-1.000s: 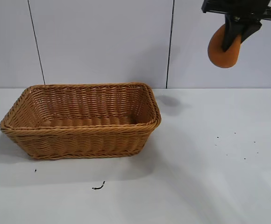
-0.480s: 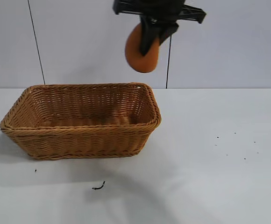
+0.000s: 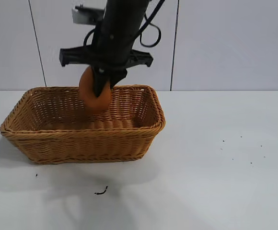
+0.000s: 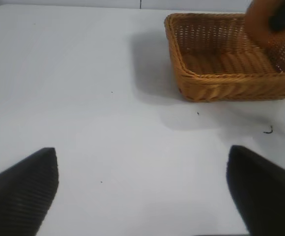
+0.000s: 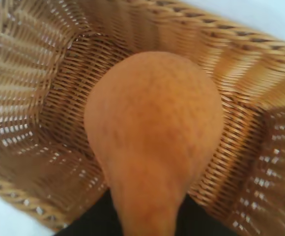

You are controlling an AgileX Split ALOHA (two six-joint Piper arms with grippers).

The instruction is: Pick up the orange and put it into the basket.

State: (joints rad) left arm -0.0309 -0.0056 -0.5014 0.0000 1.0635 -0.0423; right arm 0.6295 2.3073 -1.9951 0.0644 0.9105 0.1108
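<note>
Right gripper (image 3: 100, 86) clamped on the orange (image 3: 94, 96), holding it above the middle of the basket (image 3: 81, 135), fruit hanging at rim height and clear of the woven floor. Basket sits left of centre on the white table (image 3: 215, 167). Left gripper (image 4: 142, 191) parked well off to the basket's side over bare table, fingers (image 4: 22, 189) spread wide, holding nothing.

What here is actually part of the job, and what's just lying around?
Part of the job:
- orange, gripped in the right hand over the basket
- basket

Just there:
- left hand, open, idle over the table
- dark scrap in front of the basket
- scattered specks
</note>
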